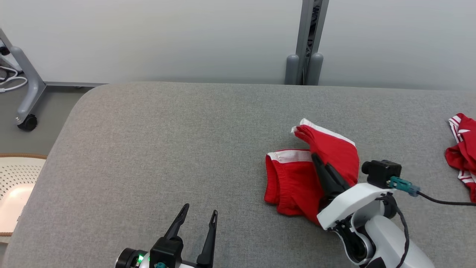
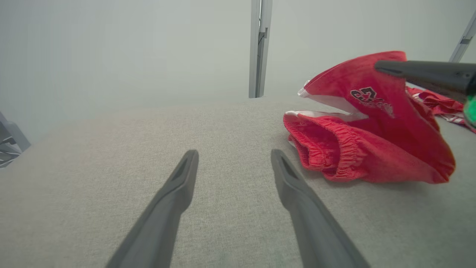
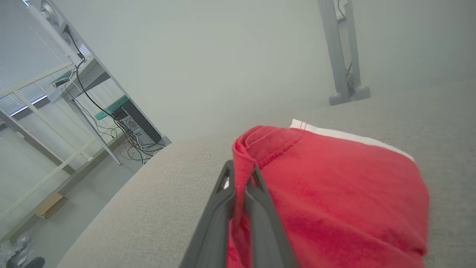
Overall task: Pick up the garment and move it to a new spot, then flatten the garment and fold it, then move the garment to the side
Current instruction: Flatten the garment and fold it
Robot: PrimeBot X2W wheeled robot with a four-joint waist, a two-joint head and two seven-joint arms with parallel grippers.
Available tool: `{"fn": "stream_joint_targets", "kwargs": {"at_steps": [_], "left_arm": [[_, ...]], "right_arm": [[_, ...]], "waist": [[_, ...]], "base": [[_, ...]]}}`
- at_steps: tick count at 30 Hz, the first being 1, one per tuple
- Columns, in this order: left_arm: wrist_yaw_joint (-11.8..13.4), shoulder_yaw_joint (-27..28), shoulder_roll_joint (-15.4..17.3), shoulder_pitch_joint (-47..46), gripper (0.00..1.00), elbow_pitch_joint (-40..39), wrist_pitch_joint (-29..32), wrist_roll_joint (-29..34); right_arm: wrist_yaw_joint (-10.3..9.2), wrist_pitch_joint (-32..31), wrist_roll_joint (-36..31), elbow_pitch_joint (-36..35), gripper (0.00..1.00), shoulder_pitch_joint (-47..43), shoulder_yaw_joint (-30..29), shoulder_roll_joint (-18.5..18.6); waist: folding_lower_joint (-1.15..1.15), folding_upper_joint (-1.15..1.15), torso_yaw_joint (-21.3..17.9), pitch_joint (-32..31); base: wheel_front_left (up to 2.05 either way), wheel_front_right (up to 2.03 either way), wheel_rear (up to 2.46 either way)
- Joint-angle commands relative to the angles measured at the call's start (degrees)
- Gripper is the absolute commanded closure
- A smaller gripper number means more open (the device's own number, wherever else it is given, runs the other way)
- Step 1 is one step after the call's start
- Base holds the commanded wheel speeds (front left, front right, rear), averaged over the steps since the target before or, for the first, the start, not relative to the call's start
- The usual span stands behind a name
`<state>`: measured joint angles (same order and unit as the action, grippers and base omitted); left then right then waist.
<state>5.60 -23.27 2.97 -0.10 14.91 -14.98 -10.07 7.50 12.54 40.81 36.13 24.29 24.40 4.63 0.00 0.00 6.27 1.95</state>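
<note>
One grey table [image 1: 148, 156] carries the red garment [image 1: 293, 182] right of centre, one flap raised because the right fingers [image 1: 319, 165] pinch it tight, likely for folding it over. The left fingers [image 1: 212, 223] wait near, spread and empty. A second red cloth [image 1: 463, 152] is cut off at the right edge.

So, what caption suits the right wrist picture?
Right gripper pinching a raised fold of the red garment above the grey surface.

White glossy forearm shell [image 1: 357, 203], black wrist camera [image 1: 381, 173] fitted with teal connector [image 1: 403, 185] and black cable [image 1: 446, 203], left gripper [image 1: 200, 209] dark, tapered.
</note>
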Motion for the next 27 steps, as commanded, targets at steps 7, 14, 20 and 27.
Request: {"fn": "stream_joint_targets", "kwargs": {"at_steps": [7,14,20,27], "left_arm": [[-0.4,-0.2,0.1,0.0,0.00,0.3,-0.2,-0.1],[0.2,0.4,0.1,0.6,0.00,-0.1,-0.2,0.5],[0.6,1.1,0.2,0.7,0.00,-0.9,-0.2,0.6],[0.7,1.2,0.4,1.2,0.00,-1.0,-0.2,1.4]], "right_arm": [[-0.02,-0.5,-0.1,0.5,1.00,0.1,6.5,-1.0],[-0.02,-1.1,-1.2,-0.6,1.00,-2.9,10.2,0.3],[-0.02,-1.4,-1.7,-1.5,0.00,-4.8,11.4,0.4],[-0.02,0.6,-1.3,-2.9,0.00,-5.8,9.5,-0.4]], "waist": [[0.00,0.00,1.9,0.2],[0.00,0.00,2.3,0.6],[0.00,0.00,1.3,0.9],[0.00,0.00,-0.4,-0.6]], "base": [[0.00,0.00,0.00],[0.00,0.00,0.00],[0.00,0.00,0.00],[0.00,0.00,0.00]]}}
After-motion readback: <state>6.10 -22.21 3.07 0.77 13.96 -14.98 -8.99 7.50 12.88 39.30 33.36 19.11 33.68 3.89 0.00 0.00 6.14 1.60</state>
